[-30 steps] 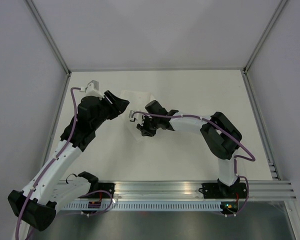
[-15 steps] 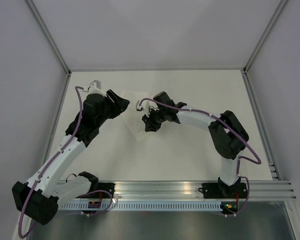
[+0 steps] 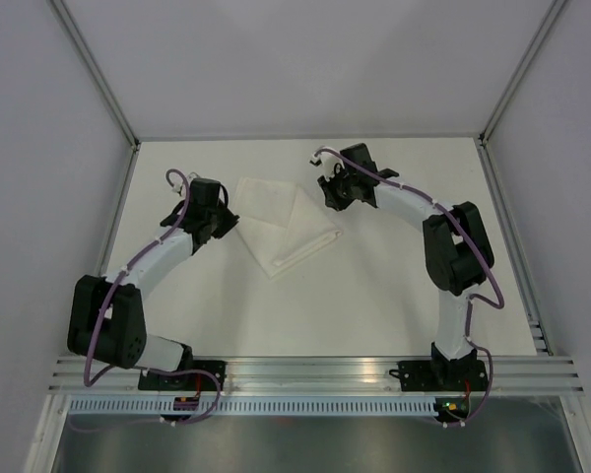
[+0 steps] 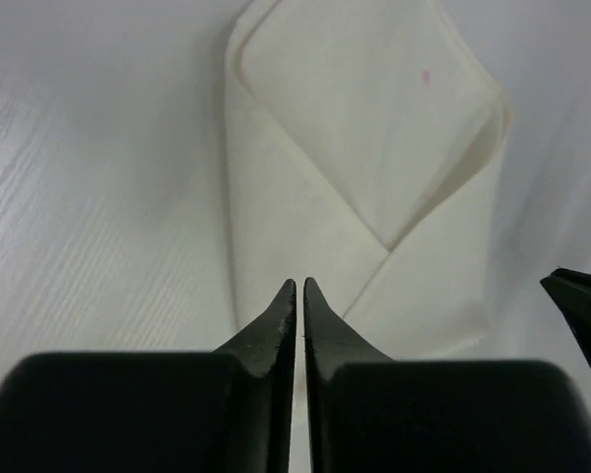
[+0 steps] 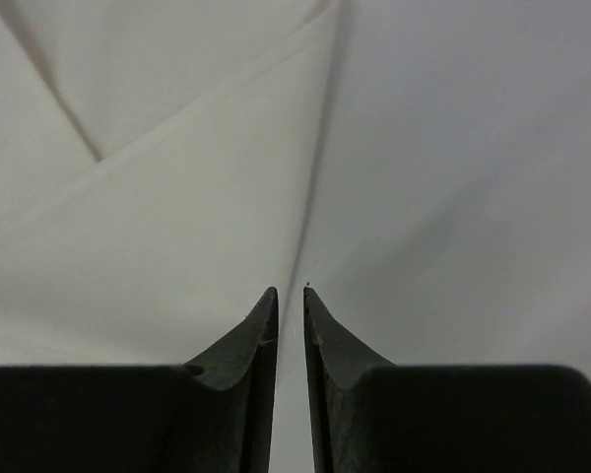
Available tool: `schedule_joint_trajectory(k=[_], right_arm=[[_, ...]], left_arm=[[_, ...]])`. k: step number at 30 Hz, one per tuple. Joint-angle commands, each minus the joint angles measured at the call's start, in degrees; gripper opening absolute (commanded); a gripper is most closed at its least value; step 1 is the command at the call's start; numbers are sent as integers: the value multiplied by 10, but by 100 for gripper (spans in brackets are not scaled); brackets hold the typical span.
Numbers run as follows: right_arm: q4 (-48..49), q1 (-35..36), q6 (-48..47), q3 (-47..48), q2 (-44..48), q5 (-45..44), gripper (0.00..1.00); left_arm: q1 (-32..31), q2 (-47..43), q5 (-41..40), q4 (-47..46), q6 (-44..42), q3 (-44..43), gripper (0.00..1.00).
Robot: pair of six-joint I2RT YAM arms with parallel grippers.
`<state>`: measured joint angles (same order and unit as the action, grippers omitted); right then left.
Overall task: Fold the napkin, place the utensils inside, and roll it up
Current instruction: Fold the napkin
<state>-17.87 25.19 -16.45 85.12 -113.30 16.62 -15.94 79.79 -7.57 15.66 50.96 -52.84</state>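
The left arm (image 3: 143, 271) is folded back on itself, its elbow down near the rail (image 3: 315, 367) and its forearm slanting up and inward. That puts the left gripper (image 4: 299, 288) just beside the left edge of the napkin (image 3: 276, 222). Its fingers are pressed almost together, with only a hairline slit between them and nothing caught in it. The right arm (image 3: 414, 207) stands taller, elbow out to the right, then stretches far forward and left. The right gripper (image 5: 289, 293) hangs by the napkin's far right corner, over the cloth's edge. Its fingers are close together, with a thin gap that holds nothing. Whether either one touches the cloth, I cannot tell

The napkin lies flat on the surface (image 3: 374, 296) between the two grippers, in the far half, folded, with one flap crossing the rest on a diagonal. Purple cables (image 3: 167, 192) loop off the wrists

Pale walls (image 3: 39, 197) close the surface in on the left, right and far sides. The napkin sits well apart from all of them, and a broad stretch of surface runs between it and the rail
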Motion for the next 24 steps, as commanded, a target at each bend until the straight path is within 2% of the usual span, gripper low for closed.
schedule_joint_trajectory(k=[1,9,17,24], right_arm=[[-31,2,18,43,-55,-69,21],[-38,-3,22,61,-98,-116,18],[-35,-3,15,18,-78,-95,18],[-48,-1,18,-28,-46,-66,18]], left_arm=[[16,36,-21,-7,20,-9,5],[40,157,-39,11,8,-37,2],[45,242,-35,23,-13,-93,2],[44,308,4,41,-50,-167,2]])
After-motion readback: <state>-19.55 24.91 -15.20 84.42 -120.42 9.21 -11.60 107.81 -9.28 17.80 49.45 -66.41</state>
